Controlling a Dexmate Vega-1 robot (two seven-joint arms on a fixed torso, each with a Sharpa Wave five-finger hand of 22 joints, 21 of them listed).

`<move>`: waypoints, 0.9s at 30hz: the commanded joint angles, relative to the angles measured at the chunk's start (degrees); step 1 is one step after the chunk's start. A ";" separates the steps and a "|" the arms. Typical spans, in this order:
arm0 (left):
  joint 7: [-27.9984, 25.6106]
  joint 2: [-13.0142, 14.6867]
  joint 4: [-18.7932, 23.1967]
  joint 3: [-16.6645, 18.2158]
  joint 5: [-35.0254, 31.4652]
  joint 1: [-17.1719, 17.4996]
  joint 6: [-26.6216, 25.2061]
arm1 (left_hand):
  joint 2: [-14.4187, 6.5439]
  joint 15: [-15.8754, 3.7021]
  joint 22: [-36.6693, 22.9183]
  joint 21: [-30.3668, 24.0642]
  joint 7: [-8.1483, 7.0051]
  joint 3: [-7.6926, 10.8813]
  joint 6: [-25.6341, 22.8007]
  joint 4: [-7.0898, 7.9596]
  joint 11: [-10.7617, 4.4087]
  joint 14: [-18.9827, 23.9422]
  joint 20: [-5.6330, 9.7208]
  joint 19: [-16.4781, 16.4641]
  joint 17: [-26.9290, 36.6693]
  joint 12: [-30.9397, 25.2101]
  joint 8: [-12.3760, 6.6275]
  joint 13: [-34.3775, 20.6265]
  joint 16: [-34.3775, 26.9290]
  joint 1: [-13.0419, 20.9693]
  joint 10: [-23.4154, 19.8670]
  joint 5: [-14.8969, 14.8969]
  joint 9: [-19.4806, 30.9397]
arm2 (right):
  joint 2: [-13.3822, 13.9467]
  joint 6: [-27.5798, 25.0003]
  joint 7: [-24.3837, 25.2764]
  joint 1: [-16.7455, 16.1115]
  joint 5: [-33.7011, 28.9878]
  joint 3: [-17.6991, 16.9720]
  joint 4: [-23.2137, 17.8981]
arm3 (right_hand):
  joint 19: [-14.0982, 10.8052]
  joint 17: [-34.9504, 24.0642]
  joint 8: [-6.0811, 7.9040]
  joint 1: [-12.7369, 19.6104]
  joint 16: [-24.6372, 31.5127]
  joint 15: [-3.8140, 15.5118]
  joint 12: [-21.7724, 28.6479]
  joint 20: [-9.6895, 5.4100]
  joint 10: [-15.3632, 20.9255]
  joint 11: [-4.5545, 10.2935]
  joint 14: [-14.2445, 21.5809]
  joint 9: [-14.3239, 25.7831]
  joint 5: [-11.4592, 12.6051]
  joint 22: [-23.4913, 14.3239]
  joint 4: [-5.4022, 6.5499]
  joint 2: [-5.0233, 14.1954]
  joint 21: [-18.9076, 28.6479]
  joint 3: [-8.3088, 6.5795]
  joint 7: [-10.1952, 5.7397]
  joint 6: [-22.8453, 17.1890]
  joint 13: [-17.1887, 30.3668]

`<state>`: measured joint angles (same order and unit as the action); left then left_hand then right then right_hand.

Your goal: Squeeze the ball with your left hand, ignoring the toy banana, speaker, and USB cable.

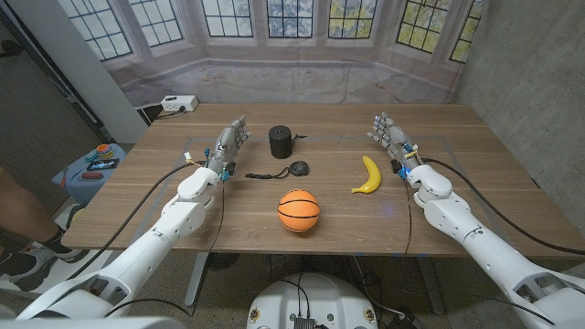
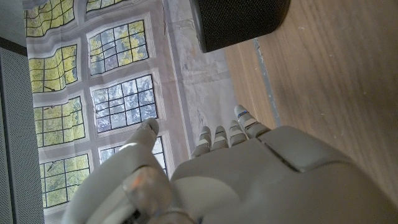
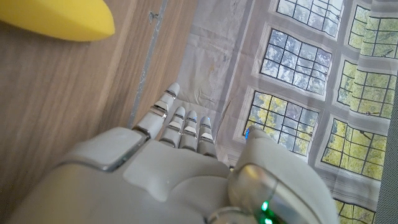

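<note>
One ball [image 1: 299,210]; one banana [image 1: 367,175]; one speaker [image 1: 280,142]; one cable [image 1: 285,170].

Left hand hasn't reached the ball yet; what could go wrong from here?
1. The coiled USB cable and speaker lie near the left hand; a sweep toward the ball might snag them.
2. The ball sits free on the table and may roll away when touched.
</note>
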<state>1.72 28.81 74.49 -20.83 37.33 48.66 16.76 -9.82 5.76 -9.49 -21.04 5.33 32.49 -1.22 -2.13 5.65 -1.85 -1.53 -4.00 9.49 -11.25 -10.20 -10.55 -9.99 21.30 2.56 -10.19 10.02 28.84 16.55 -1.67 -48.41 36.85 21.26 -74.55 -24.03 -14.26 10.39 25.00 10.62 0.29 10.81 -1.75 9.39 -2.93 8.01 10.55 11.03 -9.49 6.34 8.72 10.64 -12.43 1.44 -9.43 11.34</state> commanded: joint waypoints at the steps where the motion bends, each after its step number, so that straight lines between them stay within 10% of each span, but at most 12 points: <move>1: 0.47 -0.47 -0.06 0.46 -0.19 0.32 0.23 | 0.27 0.39 -0.19 -0.25 0.30 0.29 0.02 -0.18 0.46 0.00 0.00 -0.48 0.21 -0.29 -0.34 -0.28 -0.30 0.67 0.01 -0.24 0.28 | -0.61 -0.49 0.13 -0.45 -0.84 -0.30 -0.46 | -0.47 0.01 0.35 0.44 0.29 -0.10 0.43 0.12 0.77 0.05 0.29 0.23 0.23 -0.20 0.01 0.12 0.21 -0.46 -0.04 -0.68 0.18; 27: 2.18 2.58 2.89 0.63 -2.40 0.47 -1.05 | 0.64 0.53 -0.12 0.70 0.51 0.91 -0.20 -2.52 0.37 0.40 -0.36 -1.17 0.10 -0.40 -0.41 -0.20 -0.31 2.44 -0.43 -0.85 0.22 | -1.59 -0.38 1.21 -0.98 -2.62 -0.26 -1.55 | -0.38 0.58 0.52 0.14 0.37 -0.20 0.51 0.48 1.18 -0.15 0.15 0.13 0.24 -0.21 -0.19 0.18 0.21 -0.74 -0.11 -1.00 0.00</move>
<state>3.69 30.11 76.06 -20.24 35.91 48.79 16.45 -8.98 6.05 -9.48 -20.65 5.32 33.19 -1.22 -4.28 5.85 -1.53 -1.83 -4.73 9.48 -11.48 -10.20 -10.54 -9.98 22.86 2.35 -10.42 10.01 27.87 15.94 -0.48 -49.72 34.86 20.73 -76.54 -24.02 -13.56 10.61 25.05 10.62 0.29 11.03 -1.74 9.90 -3.04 8.01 10.54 11.02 -9.48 6.09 8.77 10.64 -12.66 1.44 -10.04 11.18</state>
